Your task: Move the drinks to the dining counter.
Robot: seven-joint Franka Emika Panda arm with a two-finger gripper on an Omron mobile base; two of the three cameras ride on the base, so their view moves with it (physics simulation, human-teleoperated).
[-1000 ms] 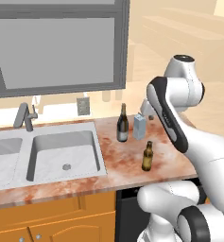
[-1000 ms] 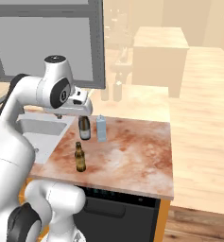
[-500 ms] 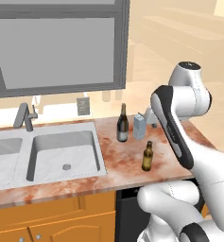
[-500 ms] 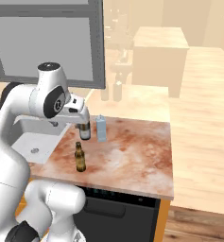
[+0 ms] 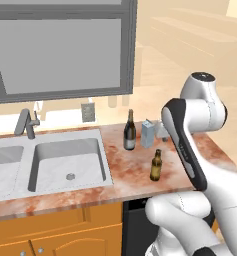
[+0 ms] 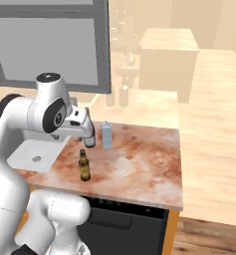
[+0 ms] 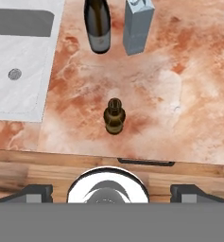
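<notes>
Beer bottle (image 7: 114, 116) upright on counter (image 7: 179, 94) | arm raised above, looking down | jaws wide, empty

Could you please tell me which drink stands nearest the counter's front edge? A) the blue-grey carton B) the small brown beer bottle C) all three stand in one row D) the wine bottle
B: the beer bottle stands alone toward the front edge, while the wine bottle and the carton stand side by side farther back.

Wine bottle (image 7: 97, 26): neck cut off by top edge | carton (image 7: 138, 26): top clipped | sink (image 5: 20, 165): left basin cropped at edge
</notes>
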